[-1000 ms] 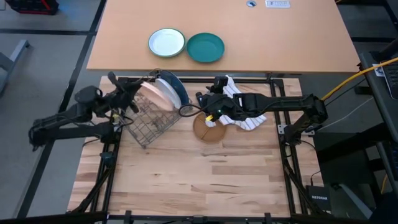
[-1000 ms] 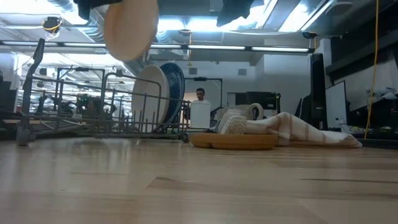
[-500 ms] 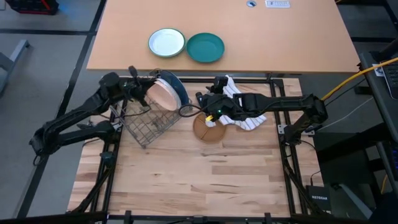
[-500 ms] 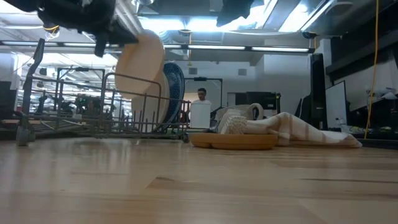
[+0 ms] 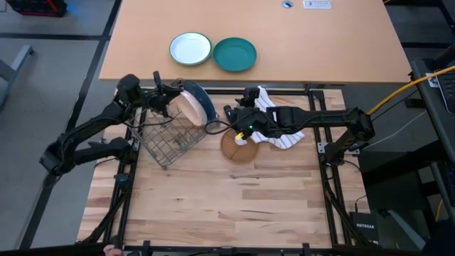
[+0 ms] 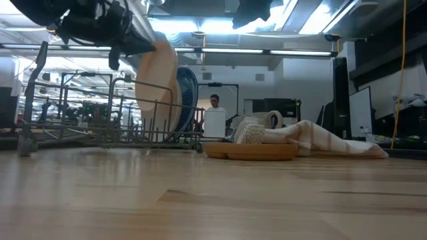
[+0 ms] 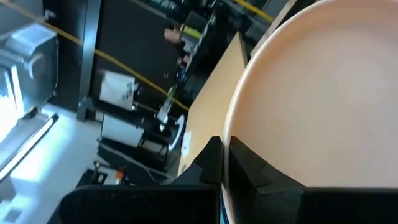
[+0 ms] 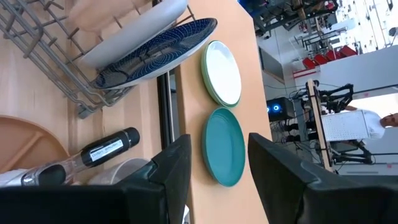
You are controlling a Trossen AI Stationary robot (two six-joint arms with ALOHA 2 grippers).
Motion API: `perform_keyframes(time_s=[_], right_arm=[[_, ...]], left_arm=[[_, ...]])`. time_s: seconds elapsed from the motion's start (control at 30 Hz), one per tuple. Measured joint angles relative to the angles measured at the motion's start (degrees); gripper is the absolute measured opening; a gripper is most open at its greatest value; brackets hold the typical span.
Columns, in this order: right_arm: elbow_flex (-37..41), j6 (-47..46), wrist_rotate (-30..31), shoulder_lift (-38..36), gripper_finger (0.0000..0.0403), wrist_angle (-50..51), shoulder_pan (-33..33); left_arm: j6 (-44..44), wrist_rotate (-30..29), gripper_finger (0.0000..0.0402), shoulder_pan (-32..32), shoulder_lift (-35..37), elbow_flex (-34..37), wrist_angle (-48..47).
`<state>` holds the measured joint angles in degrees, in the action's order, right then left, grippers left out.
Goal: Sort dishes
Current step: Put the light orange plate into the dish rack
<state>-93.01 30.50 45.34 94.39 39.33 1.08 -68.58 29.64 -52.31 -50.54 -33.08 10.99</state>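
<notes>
My left gripper (image 5: 169,99) is shut on the pale salmon-pink plate (image 5: 186,108), which stands on edge over the wire dish rack (image 5: 165,142). The dark blue dotted plate (image 5: 207,104) stands in the rack just beyond it, toward the table's right. The brown wooden plate (image 5: 238,148) lies flat on the table to the right of the rack. My right gripper (image 8: 219,142) is open and hovers above the wooden plate's far-left rim, touching nothing. My left gripper pinches the pink plate's rim (image 7: 231,134), one finger (image 7: 211,163) on the plate's back and the other on its face. The fingers come roughly level from the table's left. The plate is upright, with its lower part (image 6: 157,110) down among the rack's wires; whether it rests there cannot be told.
A pale plate (image 8: 134,30) stands in the rack between the pink and blue ones. A striped towel (image 5: 286,132) and a dark bottle (image 8: 107,149) lie by the wooden plate. A green-rimmed white plate (image 5: 190,48) and a teal plate (image 5: 234,55) sit on the far table.
My left gripper has moved down and toward the blue plate, still shut on the pink plate. The plate, held high above the rack a second ago, now stands lowered into the rack beside the pale plate.
</notes>
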Motion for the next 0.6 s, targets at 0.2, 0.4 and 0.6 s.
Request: perform_keyframes(time_s=[0.2, 0.4, 0.6], right_arm=[[0.0, 0.02, 0.0, 0.0, 0.0163, 0.0, 0.0], [0.0, 0.33, 0.01, 0.0, 0.0163, 0.0, 0.01], [0.0, 2.79, -0.2, 1.0, 0.0163, -0.26, 0.0]], left_arm=[[-2.34, 9.56, 0.0, -4.28, -0.54, -0.02, -0.7], [-5.41, 13.83, 0.0, -7.07, -3.78, -0.02, -1.79], [-5.54, 14.01, 0.0, -7.37, -7.19, -0.02, 2.26]])
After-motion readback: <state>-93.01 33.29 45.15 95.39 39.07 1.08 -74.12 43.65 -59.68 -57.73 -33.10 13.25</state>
